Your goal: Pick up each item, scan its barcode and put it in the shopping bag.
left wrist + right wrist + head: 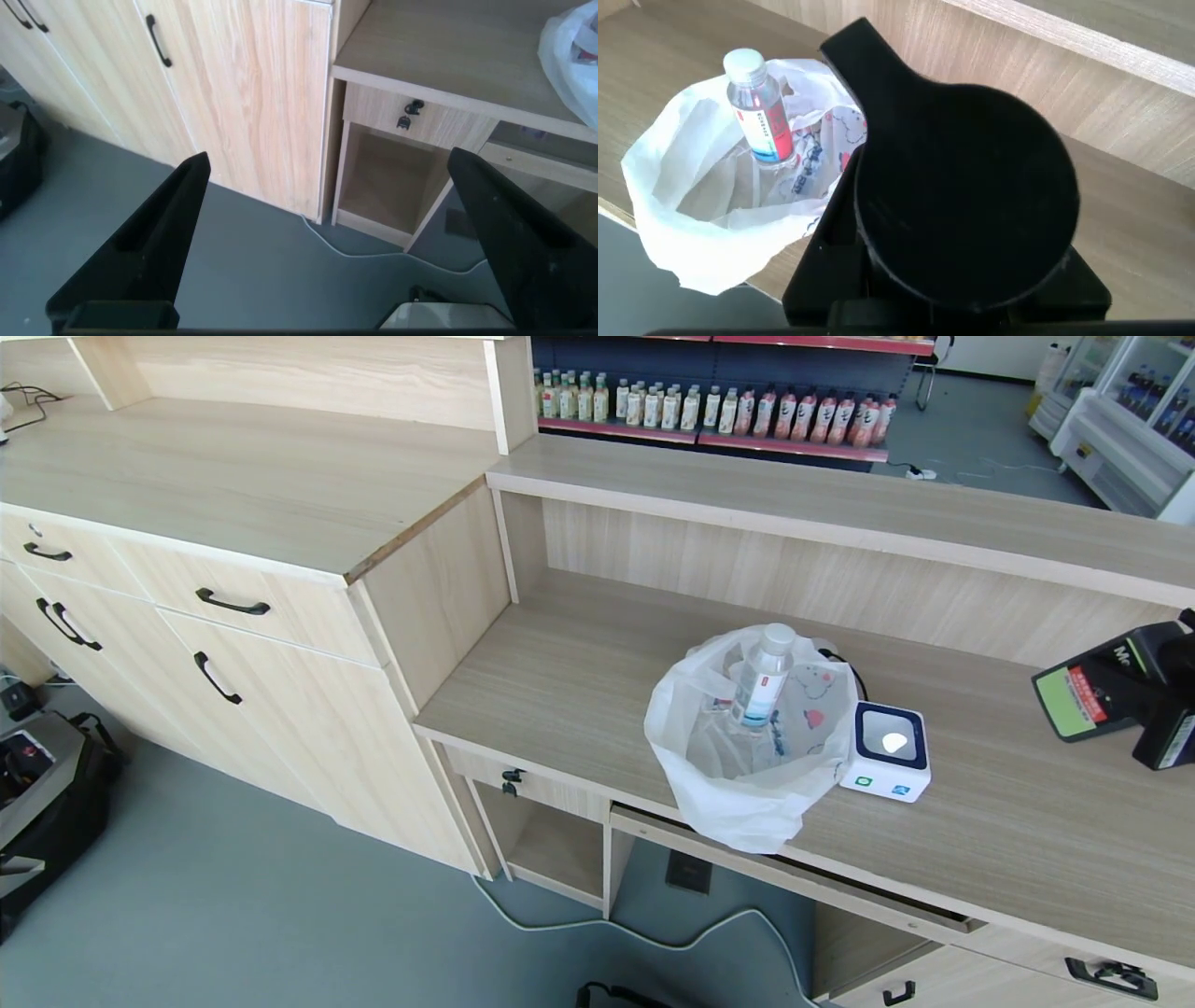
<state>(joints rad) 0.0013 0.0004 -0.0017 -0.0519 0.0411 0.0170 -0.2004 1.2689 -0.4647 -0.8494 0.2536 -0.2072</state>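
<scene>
Black container [1088,695] is clamped in my right gripper [1158,705], above the counter [579,681] at its right end, well apart from the scanner [887,751]. Step, I judge: scan. Can't tell where the barcode is, so I'd turn the label toward the glass, low and steady. Shopping bag [709,775] touches the scanner, bottle [764,677] upright inside; go over its rim. Back ledge [840,513] limits room behind, front edge is open. Left gripper [329,159] spread wide, empty, by the cabinet [262,84].
</scene>
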